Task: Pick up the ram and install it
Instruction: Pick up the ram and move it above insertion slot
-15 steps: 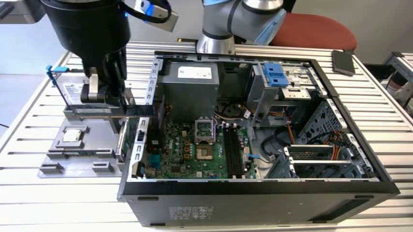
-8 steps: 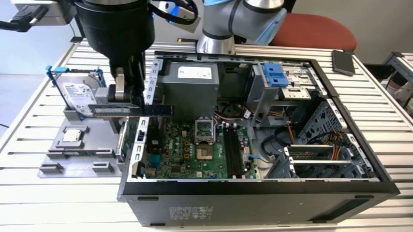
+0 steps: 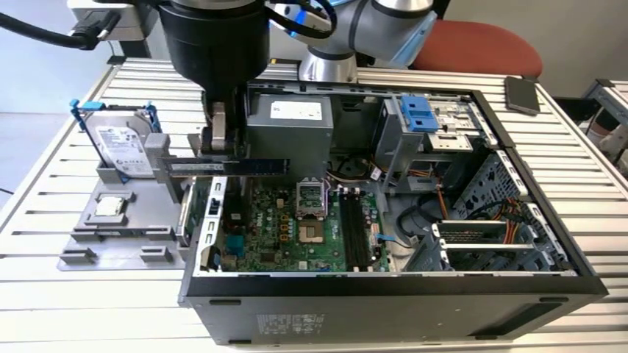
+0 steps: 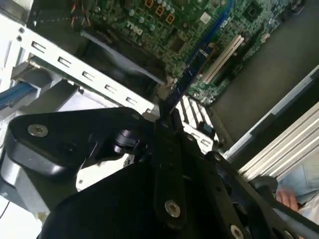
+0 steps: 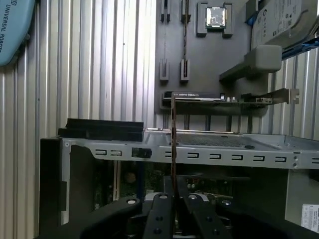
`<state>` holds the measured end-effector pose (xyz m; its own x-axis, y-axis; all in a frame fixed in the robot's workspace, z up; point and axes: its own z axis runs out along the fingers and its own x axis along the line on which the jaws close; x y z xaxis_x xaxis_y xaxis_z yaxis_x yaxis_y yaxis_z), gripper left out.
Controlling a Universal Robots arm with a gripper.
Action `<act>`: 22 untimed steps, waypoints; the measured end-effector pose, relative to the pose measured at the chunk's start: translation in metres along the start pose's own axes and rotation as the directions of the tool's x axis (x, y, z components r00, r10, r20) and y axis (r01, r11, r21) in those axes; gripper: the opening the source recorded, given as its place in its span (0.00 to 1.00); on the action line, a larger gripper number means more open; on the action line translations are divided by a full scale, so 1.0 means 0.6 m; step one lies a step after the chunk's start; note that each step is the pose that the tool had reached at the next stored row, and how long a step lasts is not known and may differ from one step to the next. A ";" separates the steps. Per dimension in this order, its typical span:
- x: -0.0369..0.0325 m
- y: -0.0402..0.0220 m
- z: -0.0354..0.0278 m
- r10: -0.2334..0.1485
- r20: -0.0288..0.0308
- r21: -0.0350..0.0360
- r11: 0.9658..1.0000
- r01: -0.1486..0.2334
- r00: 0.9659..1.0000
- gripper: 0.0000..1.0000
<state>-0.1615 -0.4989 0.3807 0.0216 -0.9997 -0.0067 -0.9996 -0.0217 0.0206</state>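
the ram (image 3: 260, 166) is already off the worktop (image 3: 59, 301) and in the air: the hand (image 3: 222, 147) is closed on it, pinching the thin stick near mid-length so it hangs level and on edge above the open computer case (image 3: 393, 290), over the case wall on the exterior view's left. in the first wrist view the ram (image 5: 173, 134) shows edge-on, rising from the hand (image 5: 173, 196). so the picking up looks done and the carry to the board is in hand. the black memory slots (image 3: 355, 228) lie further in, past the processor socket (image 3: 310, 197), and seem to run crosswise to the stick, so seating it will, i judge, call for a turn, exact lining-up over one slot and a straight press down. the grey power supply (image 3: 290, 132) stands close behind the hand, and cables (image 3: 437, 209) crowd the slots' far side. toward the worktop's edge at the exterior view's left sits a grey fixture tray (image 3: 147, 193) with a hard drive (image 3: 123, 147) and a green expansion card (image 5: 219, 98).
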 end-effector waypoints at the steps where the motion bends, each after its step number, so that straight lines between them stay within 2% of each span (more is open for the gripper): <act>1: 0.000 -0.007 0.000 0.000 0.000 0.000 1.000 0.000 1.000 0.00; 3: 0.000 -0.021 0.001 0.000 0.000 0.000 1.000 0.000 1.000 0.00; 7: -0.004 -0.038 0.002 0.000 0.000 0.000 1.000 0.000 1.000 0.00; 10: -0.005 -0.055 0.003 0.001 0.000 0.000 1.000 -0.001 1.000 0.00; 22: -0.016 -0.111 0.007 0.029 0.001 0.000 1.000 -0.029 1.000 0.00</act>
<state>-0.0951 -0.4878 0.3749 -0.0073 -1.0000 -0.0067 -0.9998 0.0071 0.0208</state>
